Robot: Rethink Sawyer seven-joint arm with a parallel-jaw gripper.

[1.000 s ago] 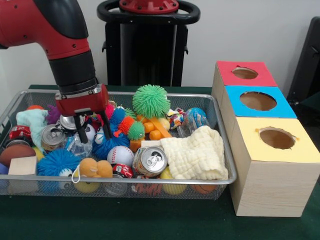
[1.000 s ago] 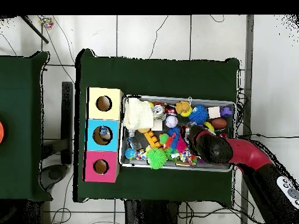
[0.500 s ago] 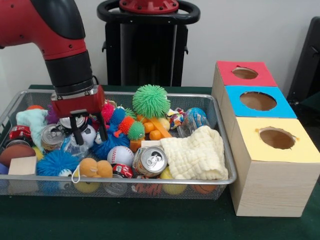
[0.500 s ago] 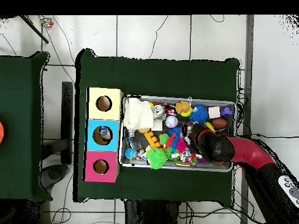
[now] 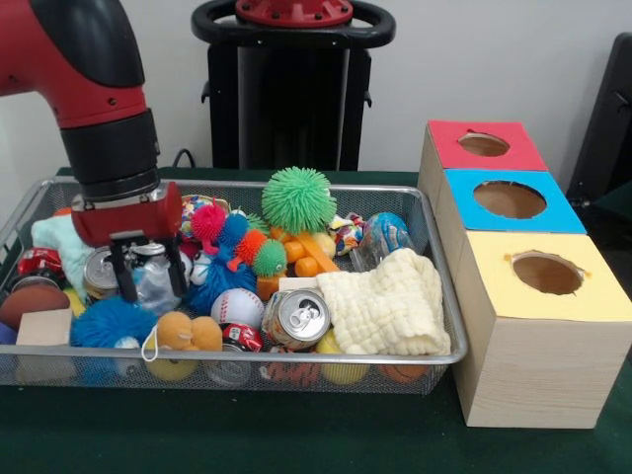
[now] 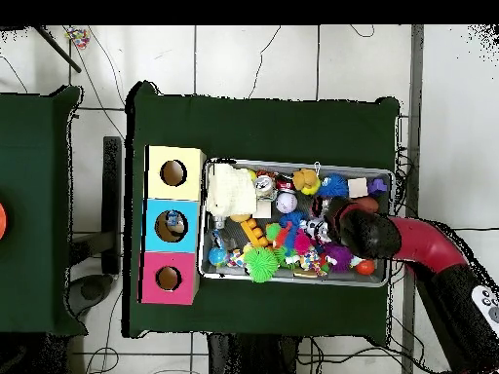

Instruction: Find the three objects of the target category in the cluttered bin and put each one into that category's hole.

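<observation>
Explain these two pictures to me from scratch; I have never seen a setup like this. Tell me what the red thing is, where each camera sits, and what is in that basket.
The red and black thing is a robot arm; its gripper is the two-pronged claw at the end. One camera faces the robot across the table; the other looks straight down. The wire-mesh bin is full of toys: spiky balls, a baseball, drink cans, a cream cloth. Beside it stand wooden boxes whose coloured tops have round holes; the red-topped hole is farthest from the front camera. The claw's prongs are apart, on either side of a crumpled clear plastic bottle. It does not grip the bottle yet.
</observation>
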